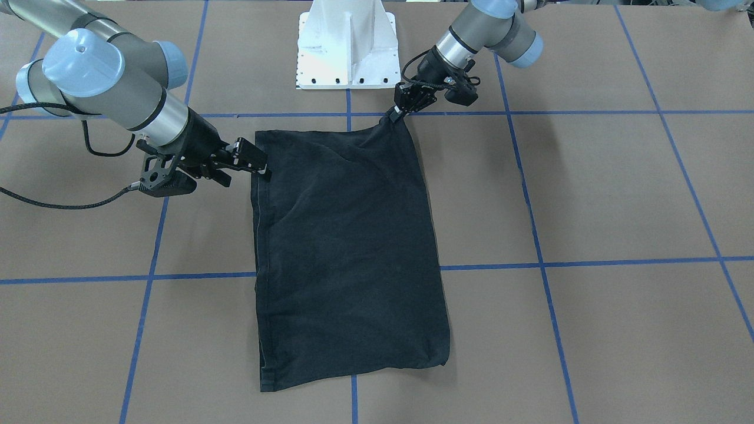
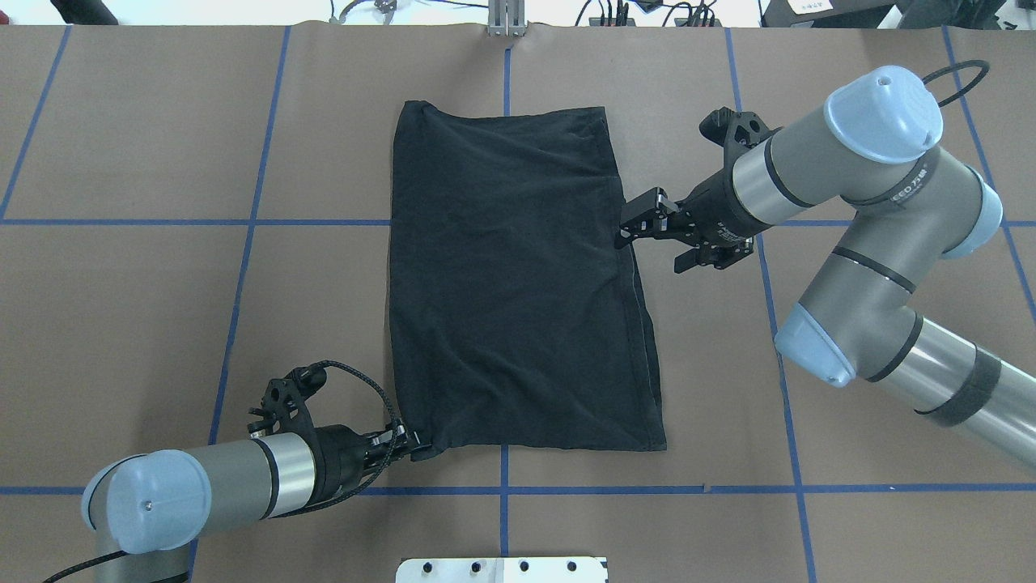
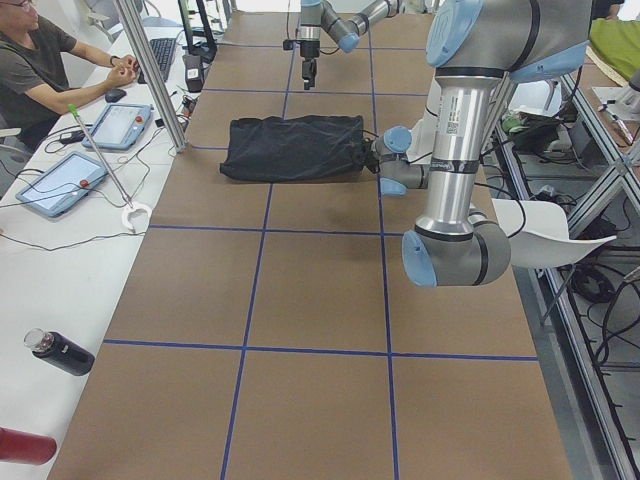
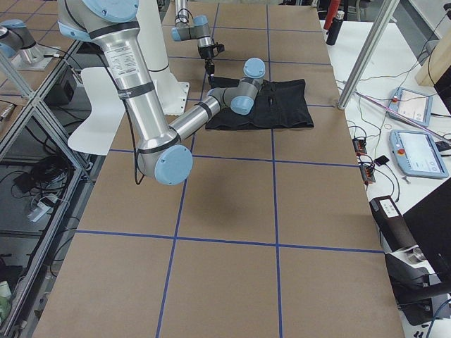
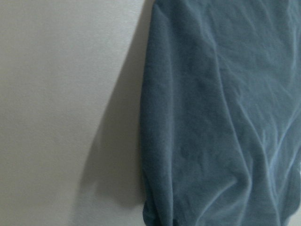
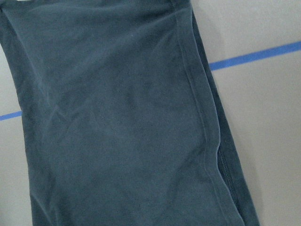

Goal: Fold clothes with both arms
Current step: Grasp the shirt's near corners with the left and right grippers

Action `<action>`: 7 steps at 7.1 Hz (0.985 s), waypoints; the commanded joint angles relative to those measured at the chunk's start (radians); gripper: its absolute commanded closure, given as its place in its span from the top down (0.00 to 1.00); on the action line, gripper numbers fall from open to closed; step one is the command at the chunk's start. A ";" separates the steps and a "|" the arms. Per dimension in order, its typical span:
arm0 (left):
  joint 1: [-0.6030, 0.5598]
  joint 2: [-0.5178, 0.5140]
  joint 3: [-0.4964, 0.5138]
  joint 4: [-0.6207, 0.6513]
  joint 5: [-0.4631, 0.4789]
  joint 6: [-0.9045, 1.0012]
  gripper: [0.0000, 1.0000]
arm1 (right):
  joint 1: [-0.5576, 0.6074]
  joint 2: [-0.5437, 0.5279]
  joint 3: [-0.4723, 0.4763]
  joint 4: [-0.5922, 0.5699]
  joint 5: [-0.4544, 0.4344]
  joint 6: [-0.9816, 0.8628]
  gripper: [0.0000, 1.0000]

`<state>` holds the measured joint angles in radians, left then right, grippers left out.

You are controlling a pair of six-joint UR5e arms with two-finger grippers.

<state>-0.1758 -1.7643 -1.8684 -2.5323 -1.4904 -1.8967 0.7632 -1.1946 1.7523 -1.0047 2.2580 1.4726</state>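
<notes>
The black T-shirt (image 2: 518, 283) lies folded into a long rectangle in the middle of the table, plain side up; it also fills the left wrist view (image 5: 221, 122) and the right wrist view (image 6: 113, 122). My left gripper (image 2: 417, 447) is shut on the shirt's corner nearest the robot and has pulled the cloth into a small raised point (image 1: 396, 115). My right gripper (image 2: 650, 253) stands open at the middle of the opposite long edge. Its upper finger (image 1: 253, 156) hangs above the hem and its lower finger hangs clear of the cloth.
The white bolted pedestal (image 1: 346, 47) stands just behind the shirt. Blue tape lines (image 1: 589, 262) grid the brown table cover. A seated person (image 3: 45, 70), tablets (image 3: 60, 182) and bottles (image 3: 58, 352) are at a side bench beyond the table's long edge.
</notes>
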 commanded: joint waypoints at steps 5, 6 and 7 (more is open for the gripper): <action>0.001 -0.007 -0.104 0.084 -0.016 -0.002 0.00 | -0.246 -0.209 0.039 0.181 -0.162 0.152 1.00; 0.001 -0.009 -0.104 0.084 -0.014 -0.002 0.00 | -0.275 -0.207 0.039 0.181 -0.179 0.173 1.00; 0.002 -0.009 -0.103 0.084 -0.014 -0.002 0.00 | -0.303 -0.201 0.039 0.179 -0.181 0.208 1.00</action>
<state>-0.1751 -1.7719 -1.9719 -2.4489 -1.5054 -1.8991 0.4971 -1.3993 1.7915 -0.8236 2.0899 1.6476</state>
